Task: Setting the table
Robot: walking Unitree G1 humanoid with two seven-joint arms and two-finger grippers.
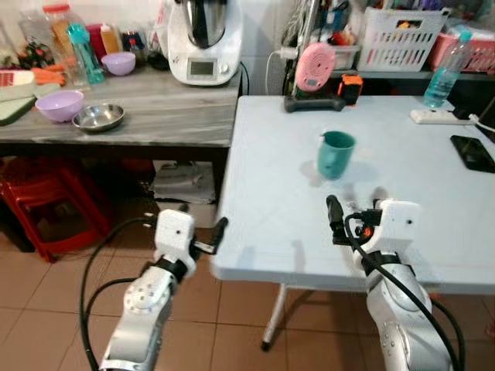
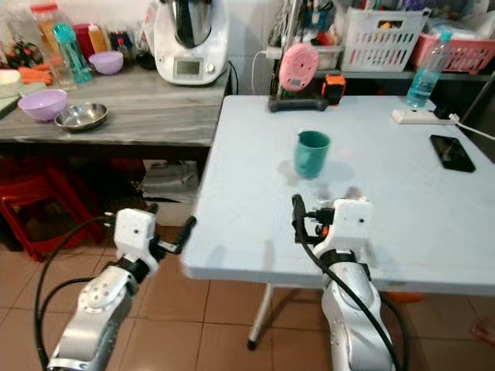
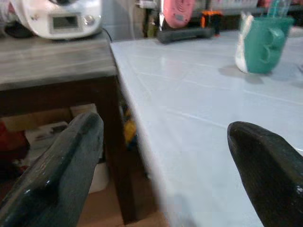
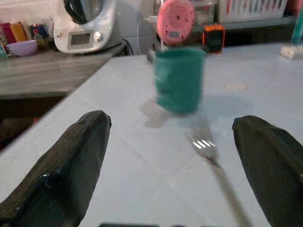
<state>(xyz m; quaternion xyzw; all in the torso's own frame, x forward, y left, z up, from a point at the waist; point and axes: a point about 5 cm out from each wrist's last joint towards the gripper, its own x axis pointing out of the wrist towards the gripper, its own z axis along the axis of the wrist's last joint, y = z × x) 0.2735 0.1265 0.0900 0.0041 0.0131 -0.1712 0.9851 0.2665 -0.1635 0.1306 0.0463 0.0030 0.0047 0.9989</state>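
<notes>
- One green cup (image 1: 336, 154) stands upright on the pale table (image 1: 263, 178), about mid-way across, and a fork (image 4: 215, 163) lies just near of it, tines toward the cup.
- The right gripper (image 4: 177, 165) hovers over the table's near part, fingers spread wide and empty, the fork between them.
- The left gripper (image 3: 161, 175) is at the table's near-left corner, fingers apart, holding nothing.
- A phone (image 1: 472, 152) lies at the right edge.
- A purple bowl (image 1: 59, 105) and a steel dish (image 1: 98, 117) sit on the left counter (image 1: 170, 108).
</notes>
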